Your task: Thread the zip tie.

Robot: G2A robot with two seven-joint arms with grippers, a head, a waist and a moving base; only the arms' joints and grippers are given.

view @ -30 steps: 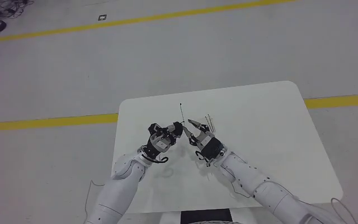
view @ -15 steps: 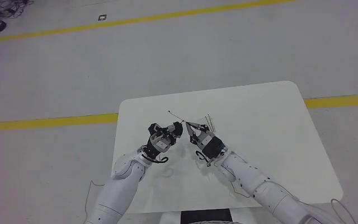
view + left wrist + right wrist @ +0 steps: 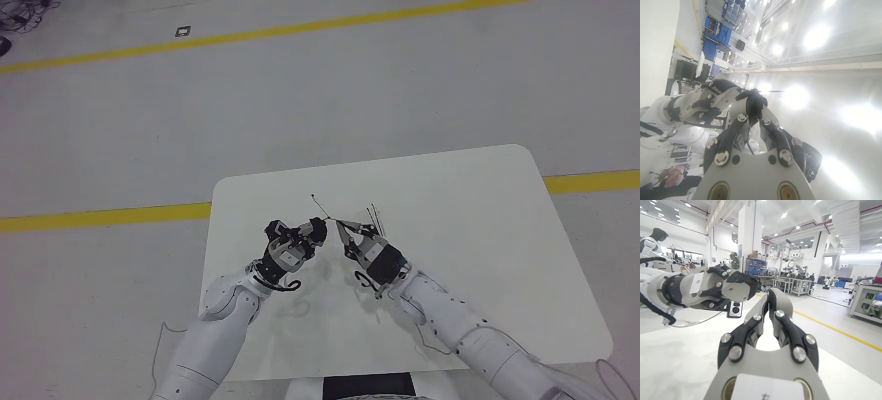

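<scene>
Holding the zip tie [image 3: 322, 208] up in the air between both arms, well clear of the white table [image 3: 480, 250], makes sense: nothing underneath can snag the strap while you line up its two ends. Your right gripper [image 3: 768, 296] has its fingers pressed flat together, and a thin black strap rises from their tips, so I judge it is pinching the tie near one end to steer it. Your left gripper [image 3: 753, 100] sits tip to tip with it, fingers closed on a dark knot of plastic, with the strap running out past them as a straight black line. That lump is probably the locking head, though it is too small for me to be sure.

From above, the two grippers nearly touch, and the free length of the tie slants up and away from them toward the far side of the table. Keeping the tips this close shortens the unsupported strap, so it bends less as you feed it. A few spare ties [image 3: 374, 214] lie on the table just beyond the right gripper, within easy reach if this one slips
</scene>
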